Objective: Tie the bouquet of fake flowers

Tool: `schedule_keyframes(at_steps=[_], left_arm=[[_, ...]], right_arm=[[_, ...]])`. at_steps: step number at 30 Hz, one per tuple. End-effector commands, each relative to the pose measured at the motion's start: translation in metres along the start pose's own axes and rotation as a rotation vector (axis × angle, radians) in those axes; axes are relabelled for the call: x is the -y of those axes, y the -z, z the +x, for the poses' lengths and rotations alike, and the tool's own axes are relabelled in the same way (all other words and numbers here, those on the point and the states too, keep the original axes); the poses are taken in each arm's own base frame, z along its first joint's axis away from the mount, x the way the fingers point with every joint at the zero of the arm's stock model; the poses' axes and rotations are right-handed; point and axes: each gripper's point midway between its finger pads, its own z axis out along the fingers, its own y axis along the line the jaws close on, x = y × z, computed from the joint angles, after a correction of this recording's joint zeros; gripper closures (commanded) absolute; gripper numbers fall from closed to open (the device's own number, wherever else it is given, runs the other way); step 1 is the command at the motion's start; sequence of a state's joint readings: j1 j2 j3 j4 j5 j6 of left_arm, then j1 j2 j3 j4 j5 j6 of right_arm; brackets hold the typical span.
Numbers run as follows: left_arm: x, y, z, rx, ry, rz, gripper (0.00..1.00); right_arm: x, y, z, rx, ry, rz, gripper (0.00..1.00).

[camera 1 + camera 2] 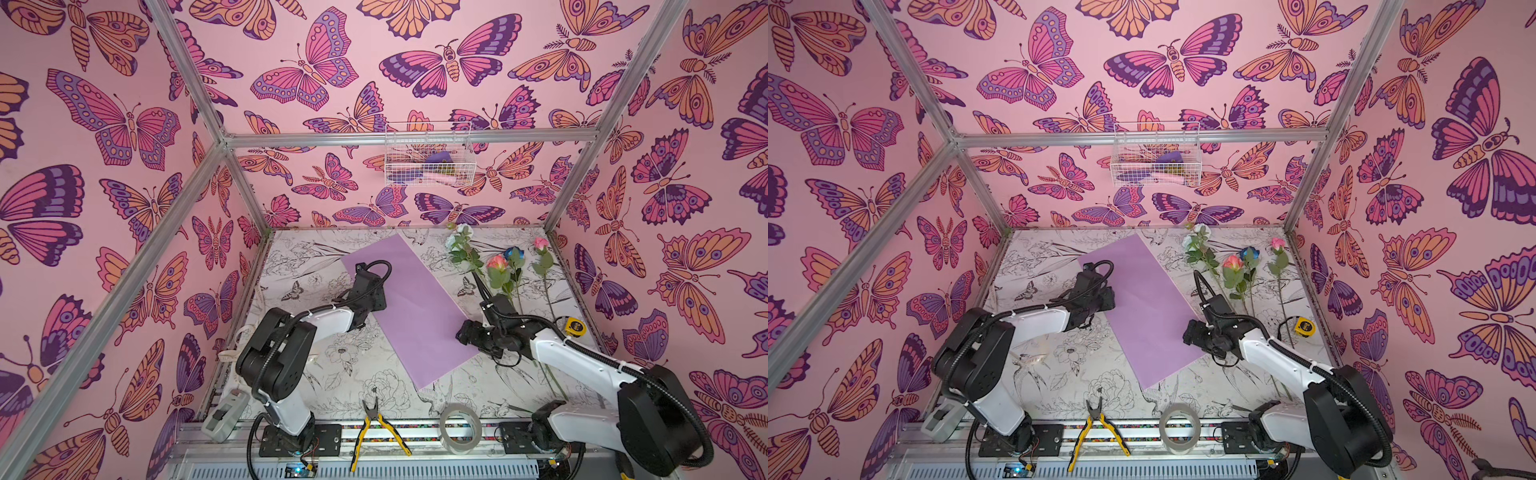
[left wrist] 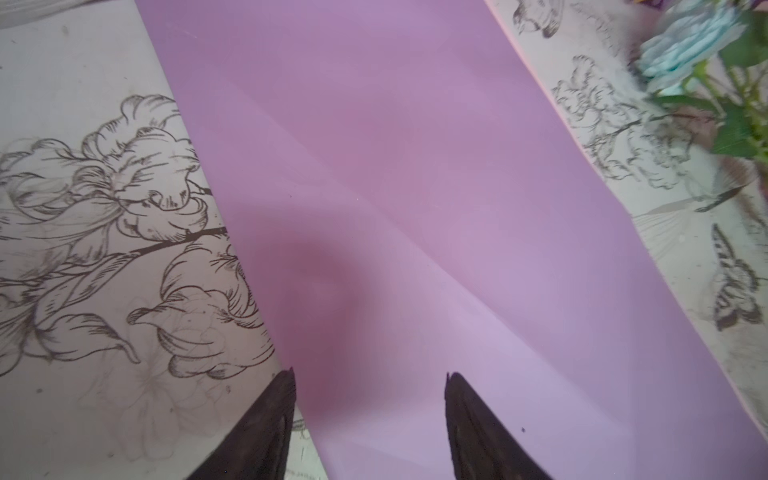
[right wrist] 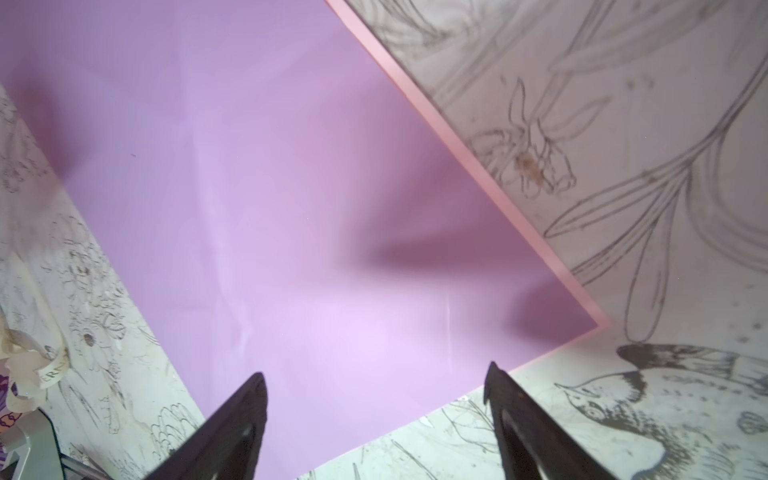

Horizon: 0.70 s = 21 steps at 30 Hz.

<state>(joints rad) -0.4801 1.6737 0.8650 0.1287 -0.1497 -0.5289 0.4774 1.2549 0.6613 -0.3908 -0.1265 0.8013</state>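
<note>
your table (image 1: pixel 316 257), covered in a black-and-white line-drawn floral cloth, carries everything. take the back wall as 12 o'clock and the arm bases as 6. the flat rectangular sheet of lilac paper (image 1: pixel 415 307) (image 2: pixel 415 187) (image 3: pixel 291 187) runs diagonally through the centre from about 11 to about 6, and a thin pink underside shows along its edge in the right wrist view. there is no bouquet yet: the paper is unrolled and nothing lies on it, so i judge you are at the first step, laying out the wrap.

the white wire basket (image 1: pixel 428 124) hangs on the back wall at 12. it holds something purple and a pale pink tube-like piece; the rest is too small to tell.

the four long-stemmed fake flowers lie loose at 1 to 2 o'clock, beside the paper and not on it: white head (image 1: pixel 460 231), coral-pink head (image 1: pixel 496 262), blue head (image 1: pixel 512 252), pink head (image 1: pixel 541 243). their stems trail towards 5.

the left gripper (image 2: pixel 370 374) straddles the sheet's 9 o'clock edge, jaws apart and empty. the right gripper (image 3: pixel 376 370) hangs over the sheet's near end at about 5, jaws wide and empty too.

next you likely need to lift the roses by their stems onto the sheet before rolling it.

the cream printed ribbon (image 3: pixel 29 365) lies at the 8 o'clock edge. a clear tape roll (image 1: pixel 459 408) and yellow-handled pliers (image 1: pixel 372 411) sit at 6, and a yellow tape measure (image 1: pixel 575 326) at 4.
</note>
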Motion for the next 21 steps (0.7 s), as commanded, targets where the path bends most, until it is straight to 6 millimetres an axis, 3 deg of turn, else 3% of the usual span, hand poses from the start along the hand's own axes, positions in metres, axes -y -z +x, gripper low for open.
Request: schedule_keyframes(at_steps=[1, 5, 10, 21], left_arm=[[-0.008, 0.015, 0.021, -0.061, 0.011, -0.008, 0.4], [-0.005, 0.027, 0.038, -0.12, 0.018, 0.028, 0.41], [0.014, 0.034, 0.062, -0.198, 0.018, 0.111, 0.46], [0.025, 0.024, 0.097, -0.285, -0.015, 0.112, 0.52]], right_arm=[[0.004, 0.01, -0.016, 0.034, 0.066, 0.078, 0.14], [0.007, 0.008, -0.036, 0.046, 0.127, 0.134, 0.12], [0.01, -0.007, -0.051, -0.03, 0.206, 0.194, 0.09], [0.011, -0.053, -0.044, -0.169, 0.246, 0.195, 0.09]])
